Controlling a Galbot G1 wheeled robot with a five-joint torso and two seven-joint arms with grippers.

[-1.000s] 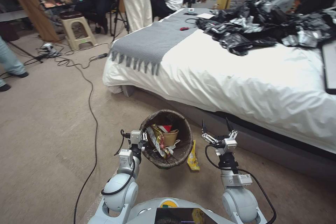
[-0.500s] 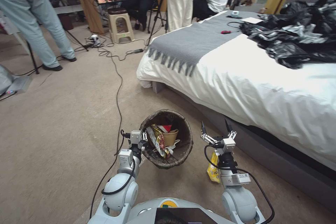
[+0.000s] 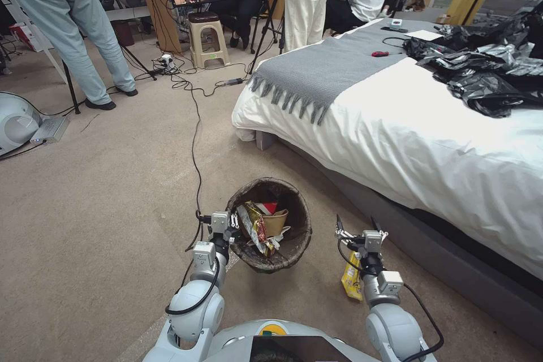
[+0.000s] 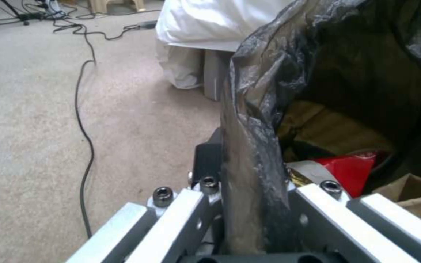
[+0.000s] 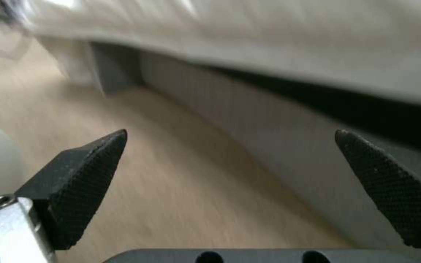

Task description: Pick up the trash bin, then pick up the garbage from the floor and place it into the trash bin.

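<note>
One wide bed (image 3: pixel 430 141) with a white duvet fills the right side of the head view, with one grey fringed knitted throw (image 3: pixel 322 70) across it and one heap of crumpled black plastic bags (image 3: pixel 486 68) farther along it. Beige carpet (image 3: pixel 102 192) covers the floor, and one long black cable (image 3: pixel 195 147) trails over it toward the robot.

One small round trash bin (image 3: pixel 270 232), lined with a dark brown translucent bag folded over its rim, hangs just in front of the robot's chest, near the side of the bed. Inside it lie several pieces of litter: one brown paper cup (image 3: pixel 275 220), one shiny gold-and-red snack wrapper (image 3: pixel 255 229) and one red scrap (image 3: pixel 268 206).

Two arms reach forward. The left claw (image 3: pixel 231 225) is clamped on the bin's near-left rim; in the left wrist view the bagged rim (image 4: pixel 249 153) runs between its two metal fingers (image 4: pixel 318 204). The right claw (image 3: pixel 357 225) is to the right of the bin, apart from it, empty, its two black pointed fingertips (image 5: pixel 81 182) spread wide.

One yellow snack packet (image 3: pixel 352 278) lies on the carpet, partly hidden behind the right forearm, between the bin and the bed.
</note>
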